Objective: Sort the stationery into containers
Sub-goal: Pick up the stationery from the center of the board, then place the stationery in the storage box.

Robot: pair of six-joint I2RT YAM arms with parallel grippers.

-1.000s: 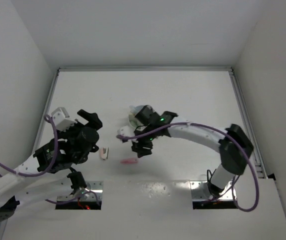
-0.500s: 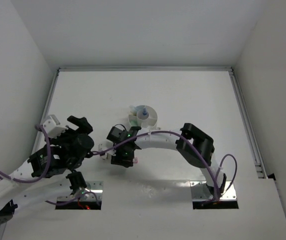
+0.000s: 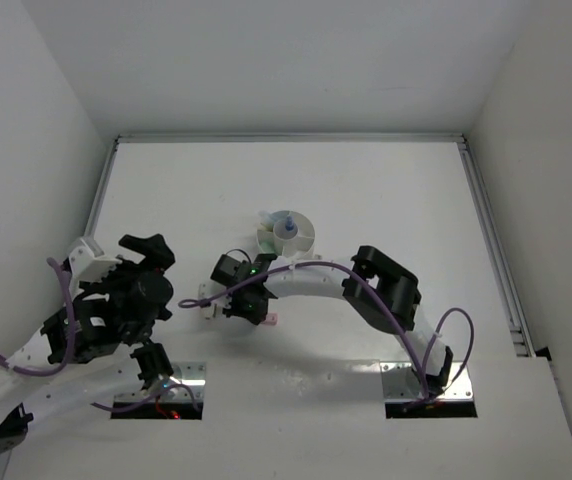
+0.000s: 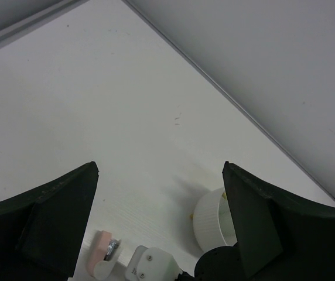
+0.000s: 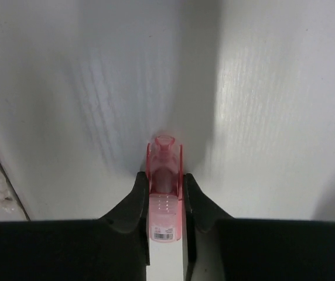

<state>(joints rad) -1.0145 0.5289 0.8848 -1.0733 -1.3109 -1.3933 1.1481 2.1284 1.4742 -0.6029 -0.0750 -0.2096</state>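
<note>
My right gripper point(image 3: 253, 307) point(image 5: 165, 177) is shut on a translucent pink stationery piece point(image 5: 166, 213), whose tip rests on the white table. In the top view the pink piece point(image 3: 270, 320) shows just right of the gripper. A beige-pink piece point(image 4: 99, 250) point(image 3: 205, 303) lies close to the left of it. The round white tub point(image 3: 287, 232) point(image 4: 209, 225) stands behind them with a blue piece in its centre cup. My left gripper point(image 3: 154, 266) point(image 4: 159, 170) is open and empty, held above the table to the left of both pieces.
The right arm point(image 3: 366, 285) arches across the middle of the table from its base at the near right. White walls point(image 3: 66, 150) close in the left, back and right sides. A purple cable point(image 3: 211, 297) hangs over the beige-pink piece.
My right gripper moved down to the pink piece and shut on it. My left arm drew back to the left and toward the near edge.
</note>
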